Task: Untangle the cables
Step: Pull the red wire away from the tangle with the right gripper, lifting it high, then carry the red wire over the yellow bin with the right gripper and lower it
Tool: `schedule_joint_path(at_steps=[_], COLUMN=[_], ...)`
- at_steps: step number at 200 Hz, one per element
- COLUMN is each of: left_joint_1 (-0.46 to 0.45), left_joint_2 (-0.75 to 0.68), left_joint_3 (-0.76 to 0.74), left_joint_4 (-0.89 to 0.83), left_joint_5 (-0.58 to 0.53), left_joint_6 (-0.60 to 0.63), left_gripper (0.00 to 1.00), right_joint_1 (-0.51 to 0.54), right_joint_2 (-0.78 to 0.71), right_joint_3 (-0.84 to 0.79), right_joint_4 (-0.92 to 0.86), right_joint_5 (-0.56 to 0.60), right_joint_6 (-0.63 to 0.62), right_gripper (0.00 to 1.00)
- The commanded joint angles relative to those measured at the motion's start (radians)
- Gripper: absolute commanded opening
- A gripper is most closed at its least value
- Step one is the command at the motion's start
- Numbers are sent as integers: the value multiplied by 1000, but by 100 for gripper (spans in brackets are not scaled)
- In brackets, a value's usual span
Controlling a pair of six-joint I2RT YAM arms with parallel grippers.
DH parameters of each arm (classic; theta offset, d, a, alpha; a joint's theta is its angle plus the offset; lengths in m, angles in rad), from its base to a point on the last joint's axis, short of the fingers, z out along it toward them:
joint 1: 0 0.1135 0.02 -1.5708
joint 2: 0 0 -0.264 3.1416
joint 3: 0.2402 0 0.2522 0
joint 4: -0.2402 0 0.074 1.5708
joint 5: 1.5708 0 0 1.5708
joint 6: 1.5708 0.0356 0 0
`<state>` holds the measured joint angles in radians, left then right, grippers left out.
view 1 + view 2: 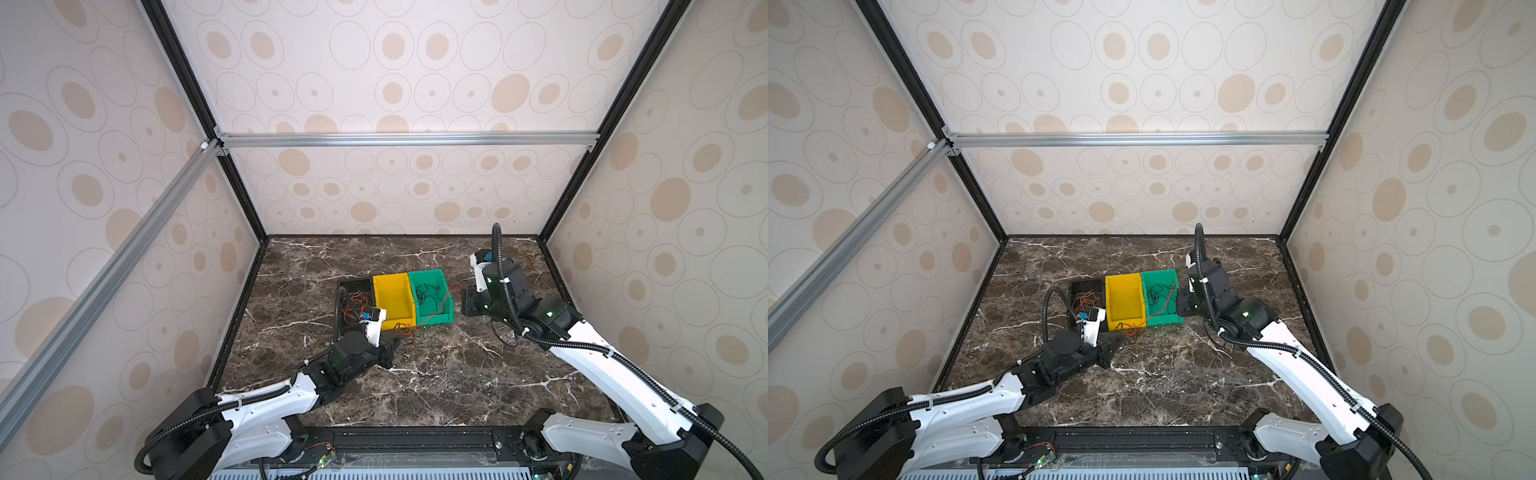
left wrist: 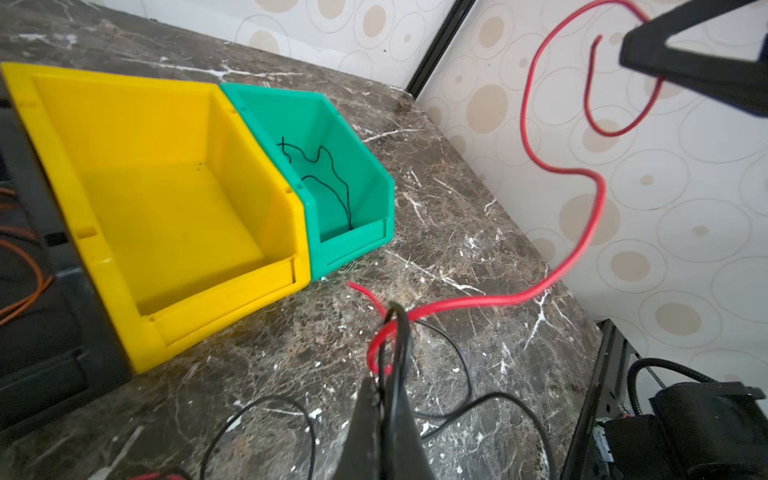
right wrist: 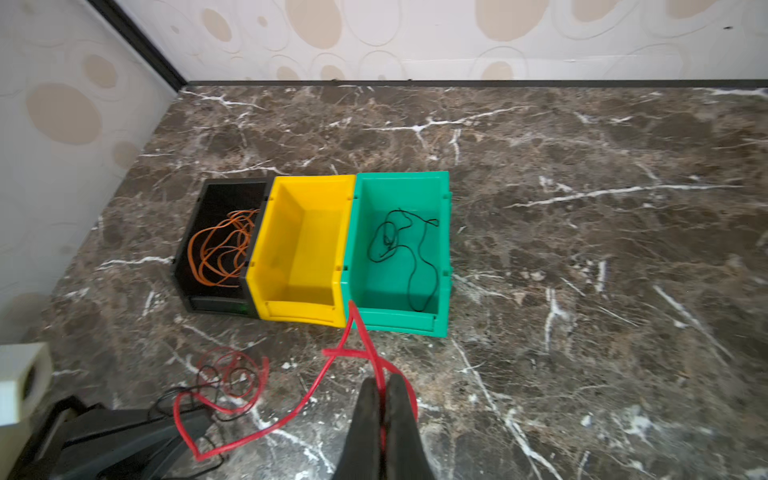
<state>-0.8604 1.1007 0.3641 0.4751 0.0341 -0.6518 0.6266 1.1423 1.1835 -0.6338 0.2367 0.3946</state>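
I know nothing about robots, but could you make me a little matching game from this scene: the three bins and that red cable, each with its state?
1 black bin
2 yellow bin
3 green bin
4 red cable

A holds a thin black cable
B runs from the right fingers to the left fingers
C holds orange cables
D empty

Pairs: 1-C, 2-D, 3-A, 4-B

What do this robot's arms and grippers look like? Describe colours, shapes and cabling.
The left arm and right arm have glossy white shells with black joints. A black corrugated hose runs along each, fastened by white ties. The left gripper and right gripper each have two dark, tapering fingers.
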Motion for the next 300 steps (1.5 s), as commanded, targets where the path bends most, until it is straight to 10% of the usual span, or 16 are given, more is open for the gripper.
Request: schedule_joint_path(at_steps=[1, 62, 156, 300], left_joint_1=[17, 51, 91, 88], left_joint_2=[-25, -85, -162, -262], left_joint_3=[-20, -123, -177, -258], left_joint_4=[-74, -140, -217, -96], left_joint_5=[-52, -82, -12, 171], left_joint_6=[-54, -142, -192, -196], left_gripper=[1, 0, 6, 10], right_joint_1=[-29, -184, -168, -51], right_joint_2=[-19, -31, 88, 589], right_joint_3=[22, 10, 89, 386], right_joint_4=[-61, -84, 124, 252], right_joint_5=[143, 123, -515, -568], right_joint_6=[-35, -50, -3, -2], right_gripper=[0, 0, 0, 0])
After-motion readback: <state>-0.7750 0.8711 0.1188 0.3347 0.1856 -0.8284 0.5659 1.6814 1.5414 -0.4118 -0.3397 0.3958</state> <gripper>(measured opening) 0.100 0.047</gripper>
